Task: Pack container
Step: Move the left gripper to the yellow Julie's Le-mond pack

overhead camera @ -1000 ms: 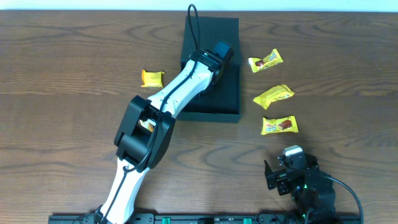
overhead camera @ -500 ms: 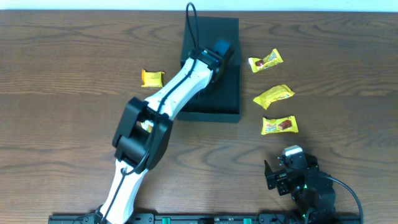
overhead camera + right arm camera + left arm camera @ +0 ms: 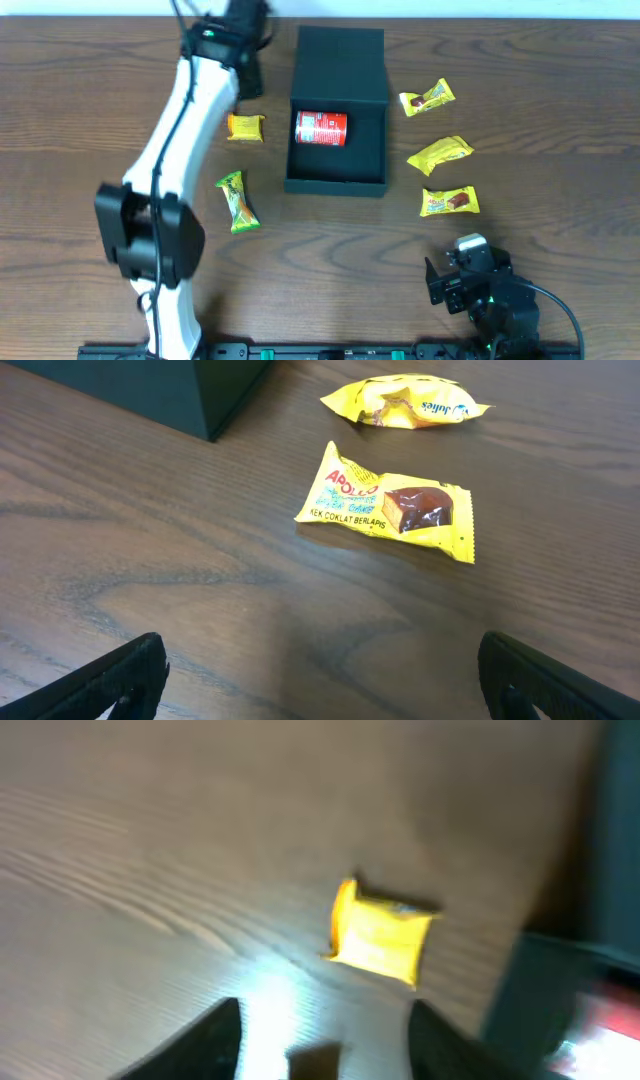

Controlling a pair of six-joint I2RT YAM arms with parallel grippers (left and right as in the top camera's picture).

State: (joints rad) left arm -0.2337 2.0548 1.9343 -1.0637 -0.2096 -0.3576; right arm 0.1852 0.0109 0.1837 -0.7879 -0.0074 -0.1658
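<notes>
- Since a second ago, the left arm has been swung off the container [image 3: 360, 165] to the far-left part of the table [image 3: 80, 120]. A red-wrapped item [image 3: 320, 128] is now seen lying in the box.
- A green-and-yellow packet [image 3: 237, 200], hidden under the arm before, is now exposed on the wood left of the container's near corner.
- The left gripper [image 3: 248, 80] is held near the far table edge, just beyond an orange packet [image 3: 245, 127]. In the wrist view its fingers [image 3: 215, 1040] are seen spread apart, released, with only bare wood between them.
- The orange packet is seen beside the container's left wall without touching it. A narrow strip of wood is left between them.
- The container is placed at the far middle of the table, its lid laid flat and open toward the far edge.
- Three yellow packets are spread to the right of the container, each apart from its right wall: one far [image 3: 427, 97], one middle [image 3: 440, 153], and an Apollo cake packet [image 3: 449, 201] nearest.
- The right gripper [image 3: 440, 280] is parked at the near right. Its fingers are held wide and empty, with the Apollo packet ahead of them and well clear.
- Broad bare wood is left along the left side and the near centre.
</notes>
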